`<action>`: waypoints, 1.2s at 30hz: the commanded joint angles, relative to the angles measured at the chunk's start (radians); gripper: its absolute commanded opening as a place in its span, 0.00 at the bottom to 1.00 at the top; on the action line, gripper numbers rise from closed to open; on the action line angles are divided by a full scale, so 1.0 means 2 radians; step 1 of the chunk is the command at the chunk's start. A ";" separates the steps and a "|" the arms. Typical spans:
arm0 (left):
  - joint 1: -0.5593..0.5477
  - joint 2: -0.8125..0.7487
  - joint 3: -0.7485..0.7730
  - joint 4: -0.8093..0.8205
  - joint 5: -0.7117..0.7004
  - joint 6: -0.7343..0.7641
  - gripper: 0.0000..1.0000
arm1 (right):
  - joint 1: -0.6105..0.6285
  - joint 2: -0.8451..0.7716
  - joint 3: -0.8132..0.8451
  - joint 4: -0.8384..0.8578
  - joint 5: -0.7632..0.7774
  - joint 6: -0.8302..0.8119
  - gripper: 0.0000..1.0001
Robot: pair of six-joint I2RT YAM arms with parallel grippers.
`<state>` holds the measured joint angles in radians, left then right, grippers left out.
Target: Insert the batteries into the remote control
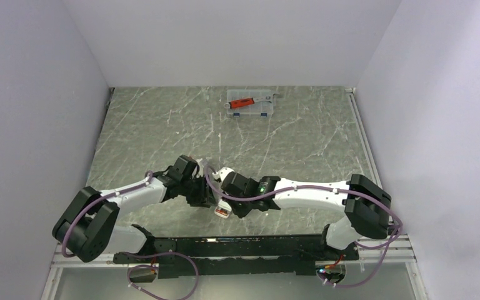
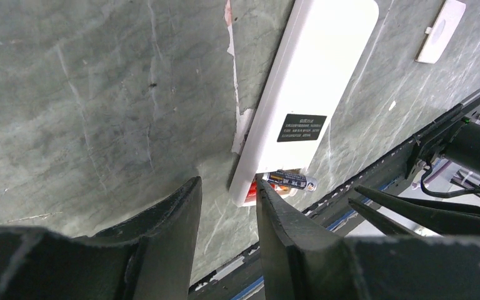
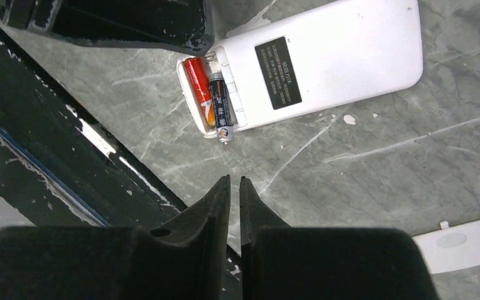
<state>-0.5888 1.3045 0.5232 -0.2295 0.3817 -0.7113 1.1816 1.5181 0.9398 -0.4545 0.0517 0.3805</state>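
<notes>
table: grey marbled table (image 1: 162, 125); all the work sits at its near edge, between the two arm bases
left gripper (image 2: 228, 182): jaws apart, nothing between them; one finger tip rests at the compartment-end corner of the remote, likely to brace it against sliding
right gripper (image 3: 234, 179): fingers nearly together, holding nothing; hangs above the table just off the open end, probably set as a narrow tip to push a cell
clear case (image 1: 250, 105): far side, well apart from the work; red-handled tool (image 1: 242, 102) lies on it, out of play
remote control (image 3: 344, 50): flat on the table, white back up, black label showing, battery bay open toward the arms
cover piece (image 3: 456, 245): small white piece lying on the table away from the remote, off so the bay is reachable
red-orange battery (image 3: 198, 87): seated in the outer slot
dark battery (image 3: 221, 106): in the second slot, its end poking past the bay edge; looks not fully seated
step: press the dark cell home, then fit the cover; risk is the remote skidding
</notes>
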 commanded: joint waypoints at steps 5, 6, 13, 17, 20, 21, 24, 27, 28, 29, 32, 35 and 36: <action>-0.001 0.017 0.016 0.036 0.015 0.000 0.42 | -0.005 -0.008 -0.007 0.057 0.007 0.058 0.14; -0.001 0.018 0.016 0.038 0.016 0.000 0.42 | -0.005 -0.005 -0.006 0.058 0.006 0.061 0.15; -0.001 0.027 0.016 0.049 0.023 -0.003 0.40 | -0.007 0.010 -0.003 0.065 0.007 0.080 0.17; -0.001 0.026 0.015 0.050 0.024 -0.003 0.40 | -0.011 0.021 -0.003 0.066 0.003 0.092 0.17; -0.001 0.027 0.015 0.051 0.025 -0.003 0.39 | -0.013 0.025 -0.006 0.070 0.002 0.100 0.17; -0.001 0.028 0.015 0.051 0.025 -0.003 0.39 | -0.014 0.025 -0.008 0.073 0.001 0.102 0.17; -0.001 0.029 0.016 0.053 0.028 -0.004 0.39 | -0.017 0.029 -0.010 0.077 -0.004 0.106 0.17; -0.001 0.029 0.016 0.053 0.029 -0.003 0.38 | -0.019 0.031 -0.012 0.081 -0.006 0.109 0.17; -0.001 0.028 0.016 0.052 0.029 -0.004 0.38 | -0.020 0.031 -0.013 0.082 -0.008 0.109 0.17; -0.001 0.027 0.016 0.051 0.028 -0.003 0.38 | -0.021 0.032 -0.012 0.082 -0.009 0.111 0.17; -0.001 0.025 0.016 0.050 0.028 -0.004 0.38 | -0.022 0.032 -0.013 0.081 -0.010 0.112 0.17; -0.001 0.025 0.017 0.048 0.028 -0.003 0.38 | -0.023 0.033 -0.012 0.079 -0.012 0.112 0.17; -0.001 0.026 0.018 0.048 0.028 -0.003 0.38 | -0.023 0.032 -0.011 0.077 -0.012 0.111 0.17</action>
<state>-0.5888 1.3567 0.5243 -0.1570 0.4217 -0.7189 1.1404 1.5787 0.9207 -0.3275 0.0391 0.5884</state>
